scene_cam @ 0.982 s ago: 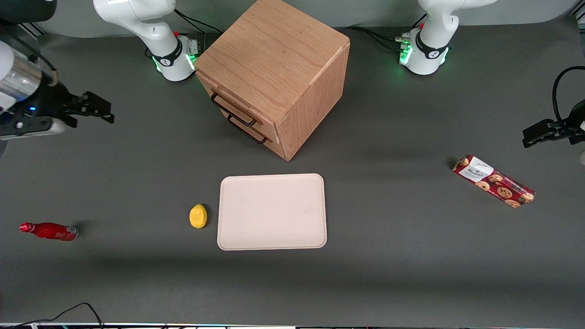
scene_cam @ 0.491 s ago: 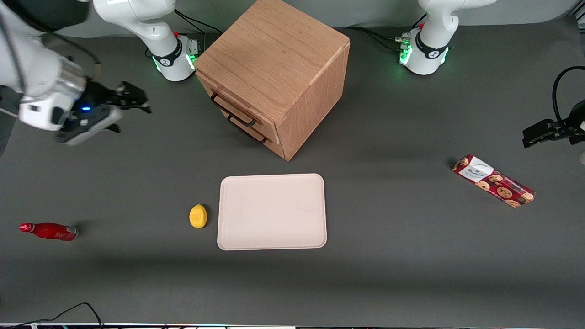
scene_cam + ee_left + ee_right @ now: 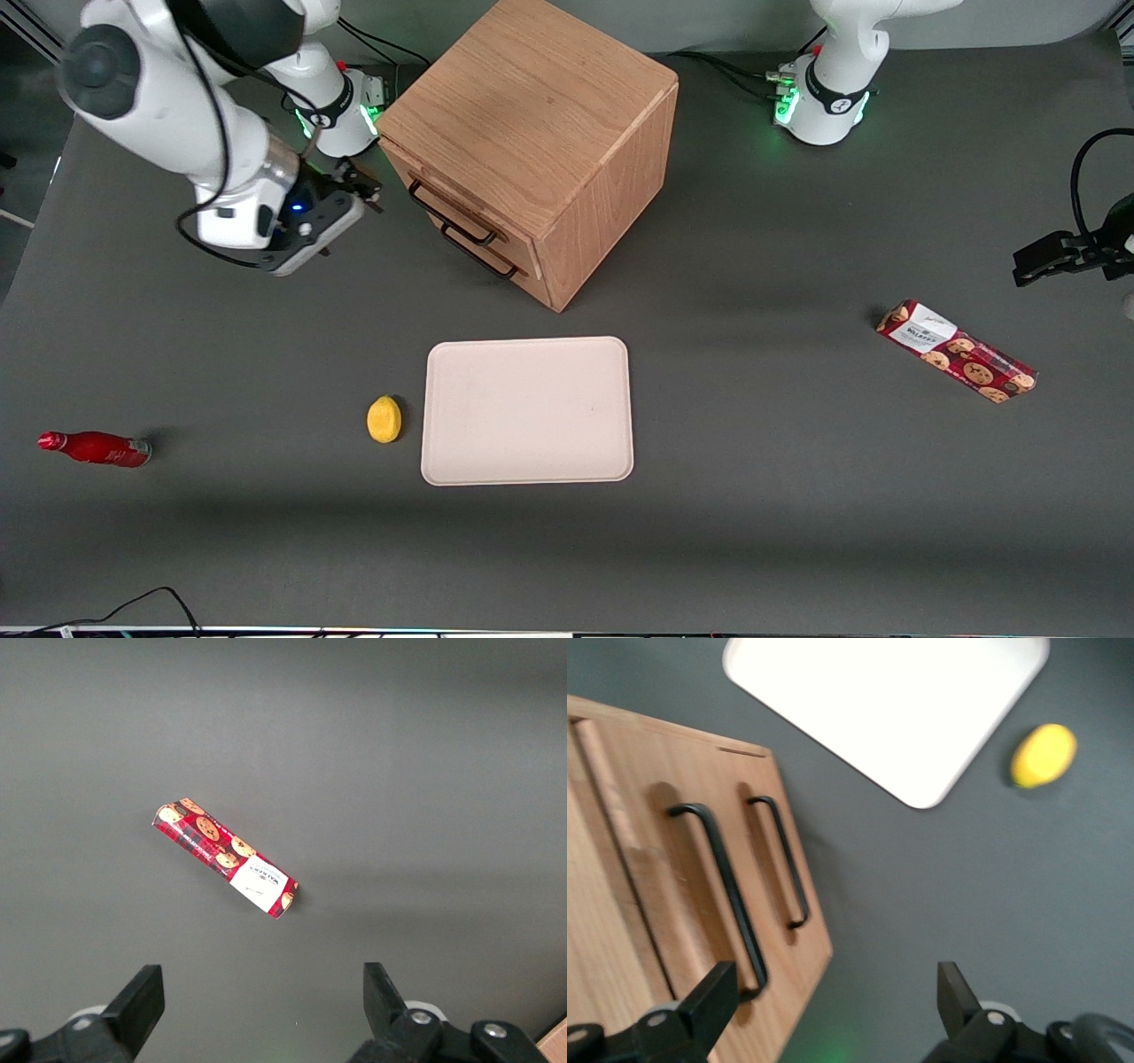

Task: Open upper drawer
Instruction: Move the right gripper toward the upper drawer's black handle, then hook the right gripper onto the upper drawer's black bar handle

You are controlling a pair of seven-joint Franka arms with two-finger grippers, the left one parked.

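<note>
The gripper (image 3: 361, 184) hangs in the air just in front of the oak cabinet (image 3: 532, 133), close to the end of the drawer fronts that lies farther from the front camera, and touches nothing. Its jaws stand spread wide with nothing between them, as the right wrist view shows. The upper drawer (image 3: 447, 202) sits shut, flush in the cabinet face directly under the top panel, above the bottom drawer (image 3: 496, 257). Its handle (image 3: 725, 895) is a thin black metal bar with bent ends, standing a little off the wood and running level along the drawer front; it lies straight ahead of the jaws, offset toward one fingertip (image 3: 713, 992), so a small sideways shift looks needed before closing across the bar. The cabinet is light, grained oak with square edges. Nearer the front camera than the cabinet lie a smooth pale tray (image 3: 528, 410) and a lemon (image 3: 384, 418) on the matte grey worktop (image 3: 797, 487).
</note>
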